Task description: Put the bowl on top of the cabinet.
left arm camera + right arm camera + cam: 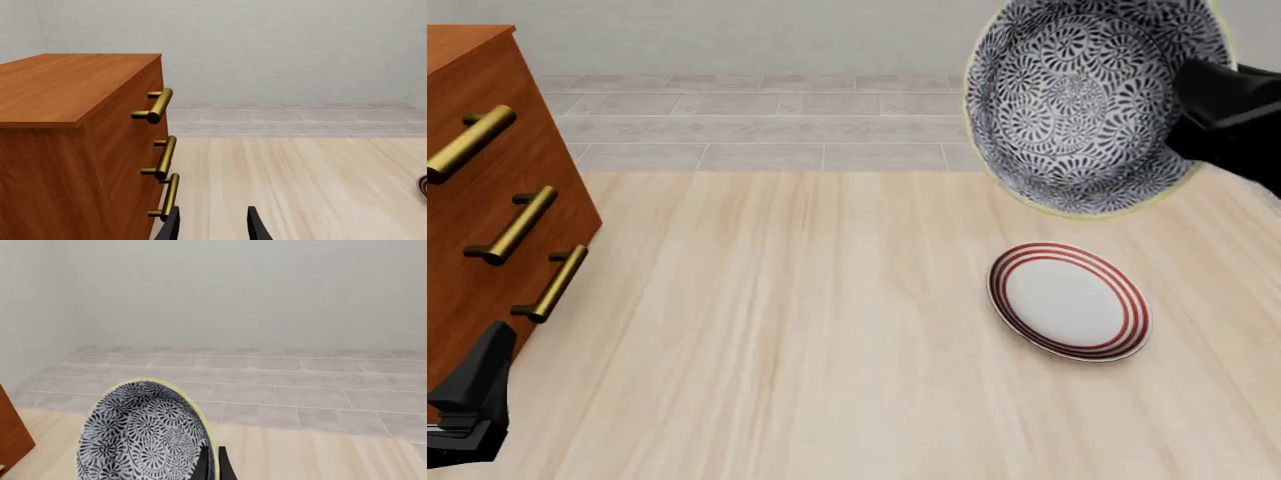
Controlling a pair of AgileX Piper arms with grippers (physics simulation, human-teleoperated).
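The bowl point(1088, 100), white with black floral swirls and a pale yellow-green rim, hangs high above the table at the right, tipped on its side with its inside facing the camera. My right gripper point(1208, 100) is shut on the bowl's rim; in the right wrist view the bowl point(143, 432) sits beside my closed fingers point(212, 467). The reddish-brown cabinet point(481, 210) with brass handles stands at the far left, and its flat top point(60, 85) shows in the left wrist view. My left gripper point(213, 227) is open and empty, low beside the cabinet's front.
A flat white plate with red rings point(1069, 300) lies on the wooden table point(787, 340) below the bowl. A tiled floor point(761, 130) and a grey wall lie beyond the table's far edge.
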